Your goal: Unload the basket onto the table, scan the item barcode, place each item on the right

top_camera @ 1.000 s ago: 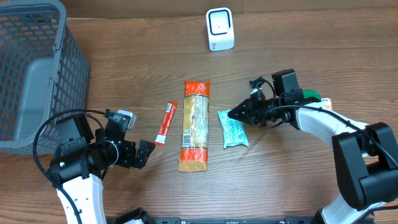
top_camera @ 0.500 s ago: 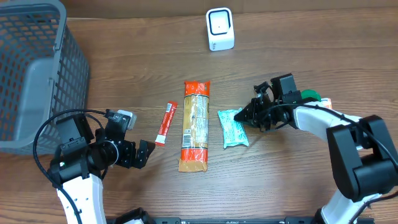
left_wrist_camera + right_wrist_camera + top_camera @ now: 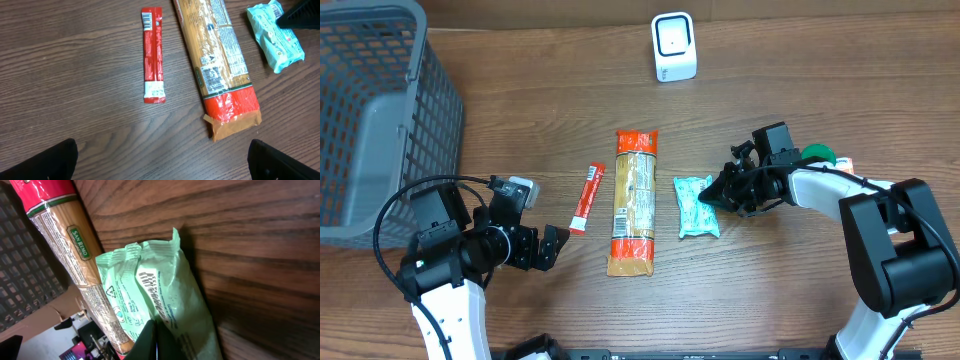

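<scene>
Right gripper [image 3: 706, 196] (shut) slid rightward; green packet [image 3: 695, 214] shifted slightly.

Bright, even light with soft shadows; the close-up fingers [image 3: 152, 342] look dark and slightly blurred.

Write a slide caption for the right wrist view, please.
Shut right gripper at a pale green packet, barcode showing, beside a pasta package on the wooden table.

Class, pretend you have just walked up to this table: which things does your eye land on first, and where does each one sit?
Three packets lie in a row mid-table: a red stick sachet, a long pasta pack with red ends, and a mint-green packet. The right gripper, shut, has its tip at that last packet's edge. A grey mesh basket fills the far-left corner, and a white scanner stands beyond the packets.
</scene>
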`<state>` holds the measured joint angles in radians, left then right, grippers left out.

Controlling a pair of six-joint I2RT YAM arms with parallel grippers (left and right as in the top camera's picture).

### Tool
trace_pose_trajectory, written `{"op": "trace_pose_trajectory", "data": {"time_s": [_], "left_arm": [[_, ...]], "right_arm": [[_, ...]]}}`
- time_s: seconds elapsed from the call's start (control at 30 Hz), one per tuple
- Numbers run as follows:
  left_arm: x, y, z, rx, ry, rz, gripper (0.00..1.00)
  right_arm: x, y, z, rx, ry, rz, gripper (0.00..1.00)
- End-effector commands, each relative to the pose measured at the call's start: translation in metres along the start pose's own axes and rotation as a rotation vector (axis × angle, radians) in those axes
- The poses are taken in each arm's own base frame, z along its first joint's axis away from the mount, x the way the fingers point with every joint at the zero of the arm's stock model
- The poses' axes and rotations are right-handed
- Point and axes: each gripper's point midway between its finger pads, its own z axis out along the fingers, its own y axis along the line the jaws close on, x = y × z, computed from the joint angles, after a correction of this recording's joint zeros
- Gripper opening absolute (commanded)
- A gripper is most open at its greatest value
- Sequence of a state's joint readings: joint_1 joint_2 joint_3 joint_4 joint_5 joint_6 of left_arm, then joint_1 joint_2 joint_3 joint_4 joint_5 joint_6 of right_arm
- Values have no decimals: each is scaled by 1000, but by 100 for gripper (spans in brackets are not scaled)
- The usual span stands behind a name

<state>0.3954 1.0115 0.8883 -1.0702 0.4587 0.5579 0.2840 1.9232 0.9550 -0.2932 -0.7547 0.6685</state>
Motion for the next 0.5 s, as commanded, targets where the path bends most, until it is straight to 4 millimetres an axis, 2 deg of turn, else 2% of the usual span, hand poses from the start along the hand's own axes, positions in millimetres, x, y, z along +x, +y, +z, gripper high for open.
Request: {"op": "trace_pose_trajectory", "data": {"time_s": [0.0,0.13,0.23,0.33,0.47], "left_arm": [[-4,3,-3,-9,-11,17,100],[-4,3,-3,-9,-11,17,100],[-4,3,-3,-9,-11,17,100],[-4,3,-3,-9,-11,17,100],[-4,3,-3,-9,-10,17,100]], "right_arm": [[-13,1,-9,67,-76,-48,4],[-7,32,-30,52,-85,-171,4],[8,44,-37,62,-61,-237,4],[25,39,-33,105,-18,-288,4],[33,10,-31,284,-15,-302,6]]}}
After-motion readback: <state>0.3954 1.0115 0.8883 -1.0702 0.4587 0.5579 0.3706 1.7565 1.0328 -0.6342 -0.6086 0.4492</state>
